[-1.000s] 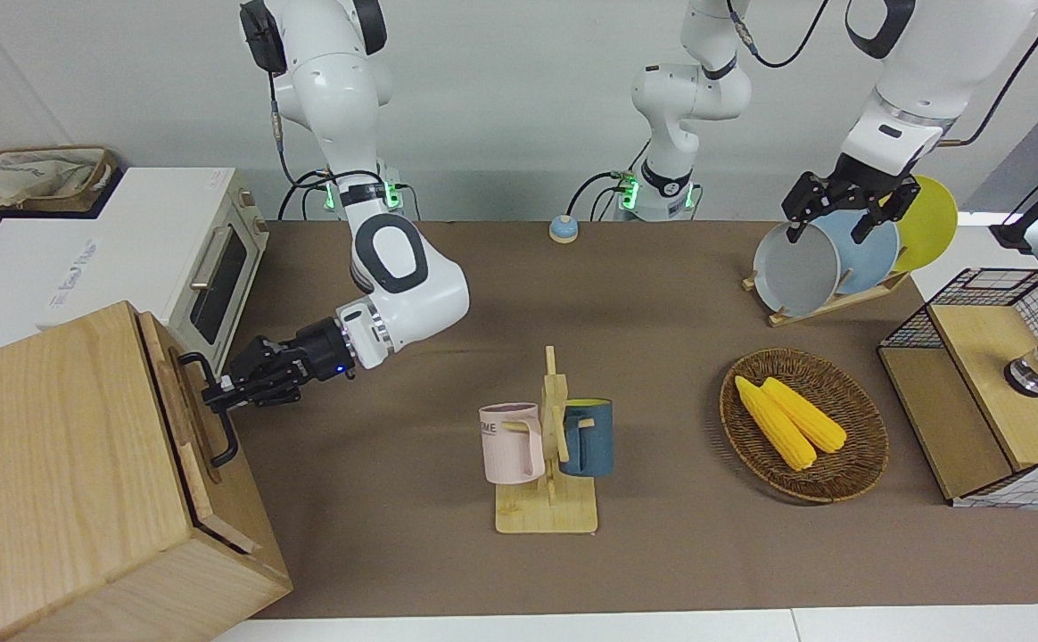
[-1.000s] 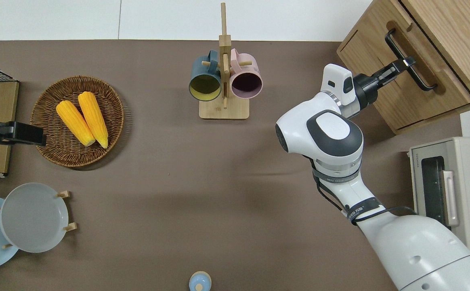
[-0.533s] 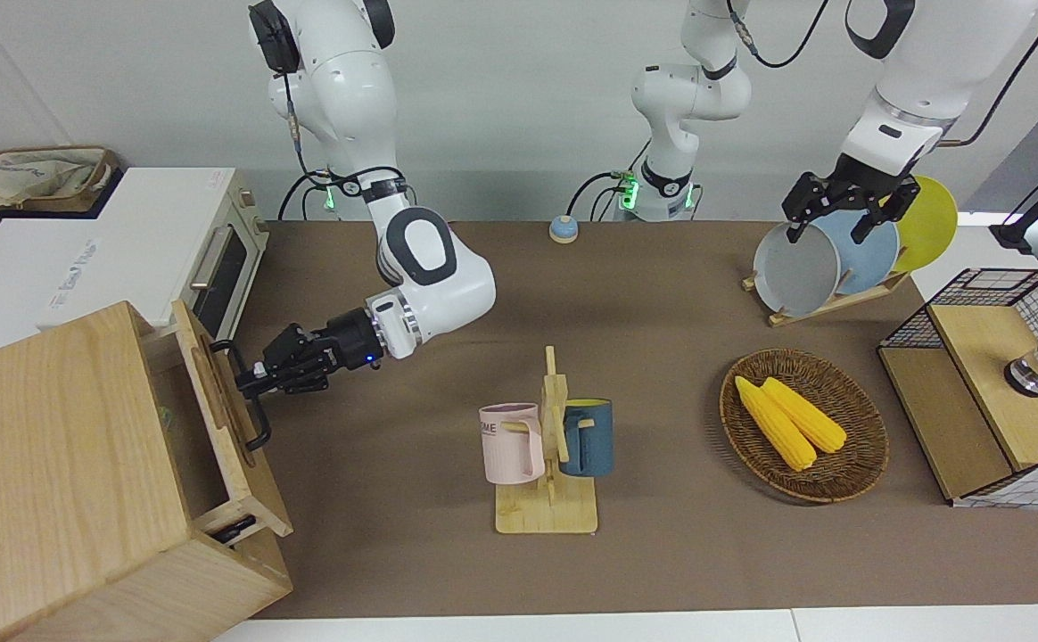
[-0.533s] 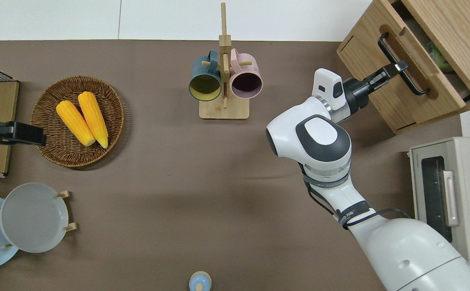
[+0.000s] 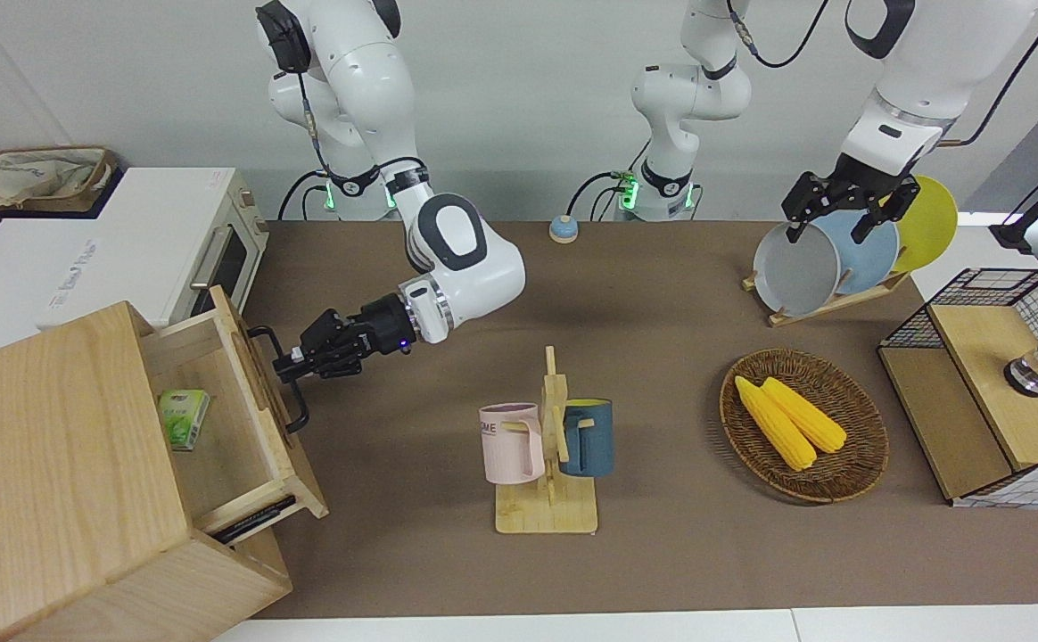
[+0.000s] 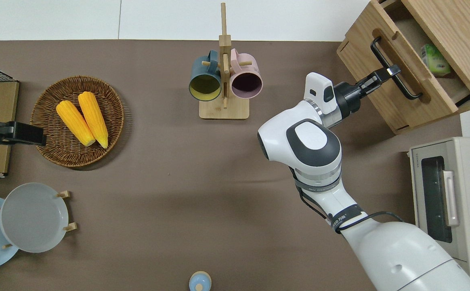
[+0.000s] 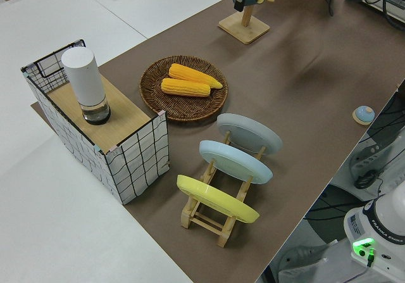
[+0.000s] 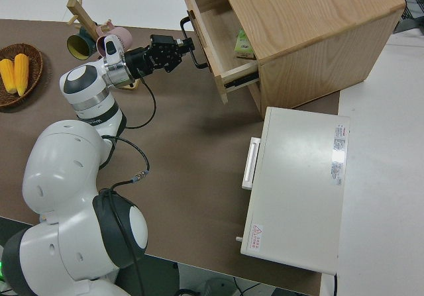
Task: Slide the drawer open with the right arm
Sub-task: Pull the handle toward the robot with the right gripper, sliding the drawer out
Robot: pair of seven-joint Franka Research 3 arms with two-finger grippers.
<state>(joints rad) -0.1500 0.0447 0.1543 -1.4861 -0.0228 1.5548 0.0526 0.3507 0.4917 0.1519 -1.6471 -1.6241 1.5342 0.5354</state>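
At the right arm's end of the table, the scene is set out as follows.

Drawer: the drawer (image 5: 225,419) is seen drawn well out of the pale-wood cabinet (image 5: 46,481), its front panel turned toward the middle of the table; its open tray is exposed in the front, overhead and right side views.
Handle: a black bar handle (image 6: 394,68) is fixed across the drawer front.
Drawer contents: a small green and white packet (image 5: 184,419) is seen lying on the drawer floor, close to the cabinet opening.
Right gripper: the right gripper (image 5: 292,364) is stretched out level from the right arm (image 6: 311,141), and its fingers are closed around the bar of the handle near its middle.
Toaster oven: a white toaster oven (image 6: 449,194) is placed beside the cabinet, nearer to the robots.
Mug stand: a wooden stand (image 5: 550,464) with a pink mug (image 5: 512,441) and a dark blue mug (image 5: 589,435) is set near the middle of the table.
Basket: a wicker basket (image 5: 849,477) holding two corn cobs (image 5: 791,419) is placed toward the left arm's end.
Left gripper: the left gripper (image 5: 849,209) is parked; its fingers are apart.
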